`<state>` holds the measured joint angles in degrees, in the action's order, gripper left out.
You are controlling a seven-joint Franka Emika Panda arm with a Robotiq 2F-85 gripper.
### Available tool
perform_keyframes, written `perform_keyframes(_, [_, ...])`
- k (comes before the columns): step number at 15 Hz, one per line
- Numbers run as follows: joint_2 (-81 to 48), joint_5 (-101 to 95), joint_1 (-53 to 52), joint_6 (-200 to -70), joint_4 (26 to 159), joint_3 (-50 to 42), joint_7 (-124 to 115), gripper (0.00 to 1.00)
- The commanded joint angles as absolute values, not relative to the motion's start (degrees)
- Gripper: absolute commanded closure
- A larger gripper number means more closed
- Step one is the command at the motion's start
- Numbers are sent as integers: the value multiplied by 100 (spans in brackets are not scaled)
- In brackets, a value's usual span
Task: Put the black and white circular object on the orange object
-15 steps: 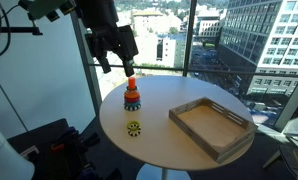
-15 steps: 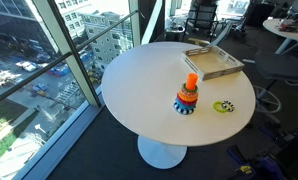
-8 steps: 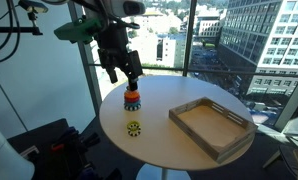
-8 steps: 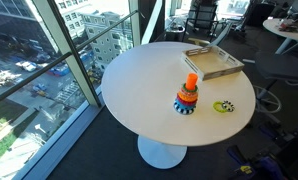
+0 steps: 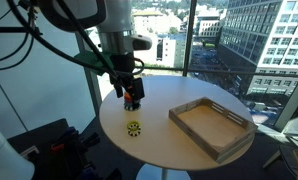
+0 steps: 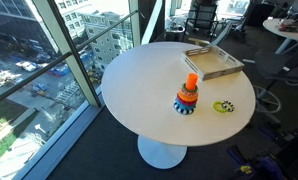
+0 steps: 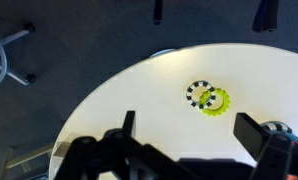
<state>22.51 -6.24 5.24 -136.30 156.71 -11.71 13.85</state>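
Nothing was yet done: the tool (image 7: pixel 185 120) hung spread and empty over the surface (image 6: pixel 139 80), while the black and white circular object (image 7: pixel 198 94) lay against a yellow-green ring (image 7: pixel 218 101), apart from the orange object (image 6: pixel 188 93).

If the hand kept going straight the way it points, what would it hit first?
Most likely the bare table, near the black and white circular object. The hand points down, open; depth is hard to judge in the wrist view.

Pale bare-wood tray (image 5: pixel 194 134), smooth matt white tabletop (image 6: pixel 139 85), orange object (image 6: pixel 188 92) of shiny-looking plastic
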Motion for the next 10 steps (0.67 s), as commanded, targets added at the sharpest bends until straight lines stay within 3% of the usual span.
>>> perform_keyframes(1, [1592, -511, 507, -13959, 15479, -910, 979, 0])
perform_keyframes(10, [852, -315, 403, -14243, 15347, -579, 689, 0])
